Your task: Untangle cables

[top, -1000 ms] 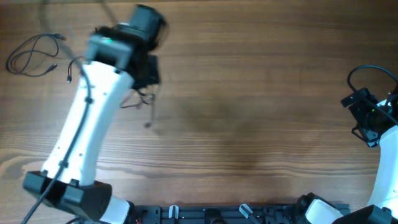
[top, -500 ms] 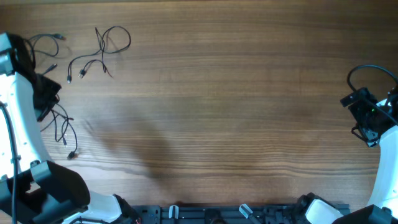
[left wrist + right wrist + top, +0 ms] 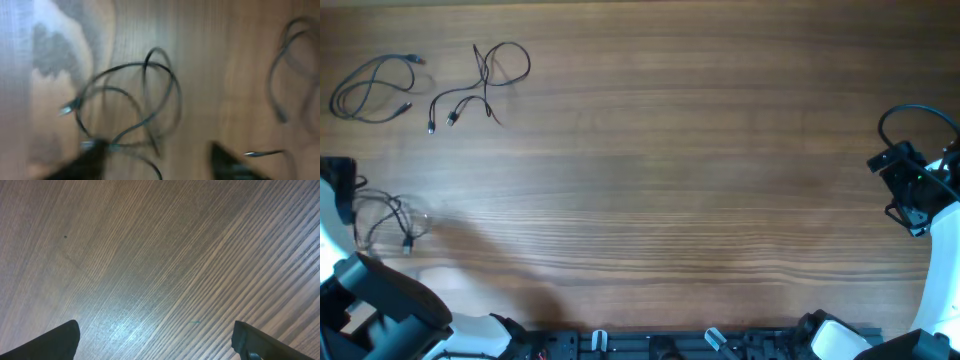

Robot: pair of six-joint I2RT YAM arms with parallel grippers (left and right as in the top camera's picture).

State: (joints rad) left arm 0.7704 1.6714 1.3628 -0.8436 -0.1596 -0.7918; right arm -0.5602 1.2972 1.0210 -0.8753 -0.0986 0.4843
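Observation:
Three thin black cables are apart at the table's left. A looped cable (image 3: 370,88) sits at the far back left. A branching cable (image 3: 485,78) with small plugs lies just right of it. The third cable (image 3: 386,218) is falling in loose loops by the left edge, close to my left arm (image 3: 334,190). The left wrist view is blurred: that cable (image 3: 145,100) is falling just ahead of my left gripper (image 3: 160,165), which is open, one fingertip (image 3: 92,156) overlapping a plug end. My right gripper (image 3: 160,345) is open over bare wood at the far right (image 3: 910,190).
The wooden table (image 3: 670,180) stretches between the two arms. A second cable (image 3: 290,75) shows blurred at the right of the left wrist view. The arm bases (image 3: 660,345) line the front edge.
My left arm swung from the back left toward the left edge carrying a cable, then its jaws opened and the cable is now falling toward the wood. The right arm stayed still.

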